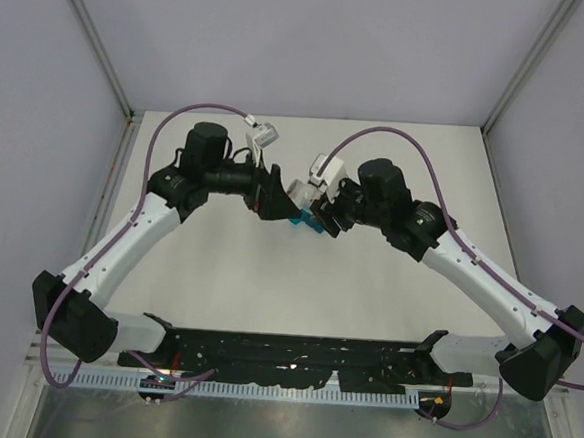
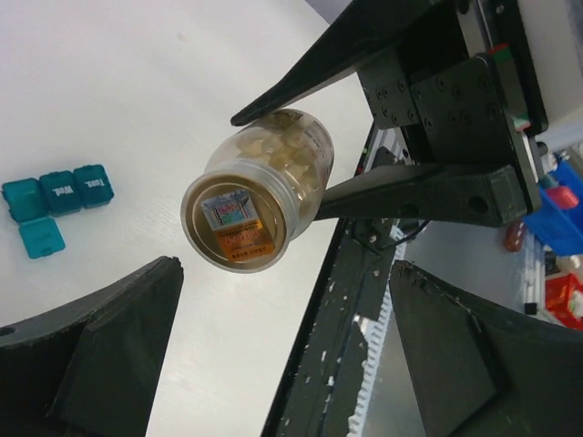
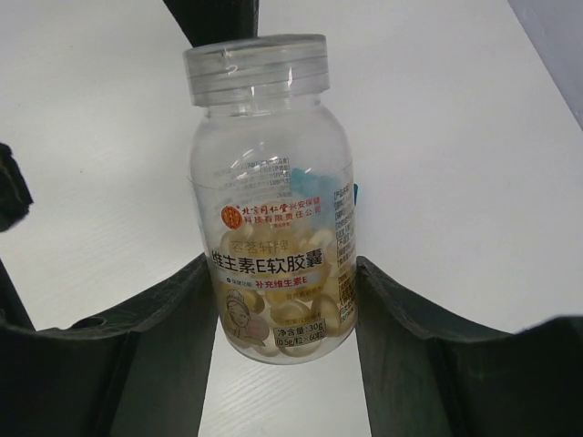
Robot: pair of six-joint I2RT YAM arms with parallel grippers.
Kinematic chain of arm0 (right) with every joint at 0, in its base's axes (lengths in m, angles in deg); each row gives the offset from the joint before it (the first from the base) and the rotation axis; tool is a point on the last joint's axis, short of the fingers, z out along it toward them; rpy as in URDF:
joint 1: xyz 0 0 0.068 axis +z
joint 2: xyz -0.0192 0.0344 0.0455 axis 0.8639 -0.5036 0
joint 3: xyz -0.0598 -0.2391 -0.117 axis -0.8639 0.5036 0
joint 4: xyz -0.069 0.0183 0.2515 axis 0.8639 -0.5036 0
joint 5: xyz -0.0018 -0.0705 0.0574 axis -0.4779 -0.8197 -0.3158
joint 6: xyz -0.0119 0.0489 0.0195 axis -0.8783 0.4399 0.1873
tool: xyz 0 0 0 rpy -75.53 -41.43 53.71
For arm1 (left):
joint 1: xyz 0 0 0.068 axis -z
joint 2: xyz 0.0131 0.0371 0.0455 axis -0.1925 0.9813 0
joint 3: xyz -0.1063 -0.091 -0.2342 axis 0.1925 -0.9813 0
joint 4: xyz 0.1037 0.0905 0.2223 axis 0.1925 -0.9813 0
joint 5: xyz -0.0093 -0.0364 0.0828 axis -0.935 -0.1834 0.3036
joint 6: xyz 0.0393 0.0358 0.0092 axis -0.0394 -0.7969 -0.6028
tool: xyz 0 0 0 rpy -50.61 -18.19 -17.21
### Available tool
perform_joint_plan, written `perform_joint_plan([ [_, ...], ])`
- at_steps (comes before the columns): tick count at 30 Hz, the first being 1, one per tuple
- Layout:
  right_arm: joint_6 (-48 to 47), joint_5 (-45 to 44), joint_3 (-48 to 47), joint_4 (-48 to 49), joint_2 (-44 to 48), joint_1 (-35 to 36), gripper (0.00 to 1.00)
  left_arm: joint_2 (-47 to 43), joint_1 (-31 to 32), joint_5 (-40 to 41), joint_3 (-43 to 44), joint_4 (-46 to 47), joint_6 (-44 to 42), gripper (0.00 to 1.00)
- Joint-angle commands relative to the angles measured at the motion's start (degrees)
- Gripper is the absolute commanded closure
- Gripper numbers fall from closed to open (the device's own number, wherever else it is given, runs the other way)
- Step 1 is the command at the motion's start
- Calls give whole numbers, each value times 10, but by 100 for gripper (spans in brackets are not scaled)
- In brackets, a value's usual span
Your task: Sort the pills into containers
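My right gripper (image 3: pixel 282 273) is shut on the lower body of a clear vial (image 3: pixel 273 209) with a clear screw cap (image 3: pixel 257 68), held above the table. Pale tan-yellow pills (image 3: pixel 291 314) fill its lower half. In the left wrist view the vial (image 2: pixel 260 191) points its capped end at the camera, with the right fingers (image 2: pixel 410 196) clamping it. My left gripper (image 2: pixel 284 273) is open and empty, just short of the cap. The teal three-compartment container (image 2: pixel 59 193) lies on the table with one lid (image 2: pixel 41 238) flipped open. From above, both grippers (image 1: pixel 273 203) (image 1: pixel 322 213) meet over it (image 1: pixel 302 222).
A black perforated rail (image 1: pixel 293 354) runs along the near table edge between the arm bases. Grey walls enclose the white table (image 1: pixel 366 304) on three sides. Blue and red clutter (image 2: pixel 565 209) shows beyond the table edge in the left wrist view.
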Motion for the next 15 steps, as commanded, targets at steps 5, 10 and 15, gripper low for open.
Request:
perform_joint_plan([
  [5, -27, 142, -50, -50, 4, 0, 95, -66, -14, -87, 24, -89, -324, 0],
  [10, -47, 232, -85, -116, -22, 0, 95, -75, -5, -61, 32, -156, -451, 0],
  [15, -52, 254, -100, -140, -39, 0, 95, -87, 5, -73, 11, -134, -448, 1],
])
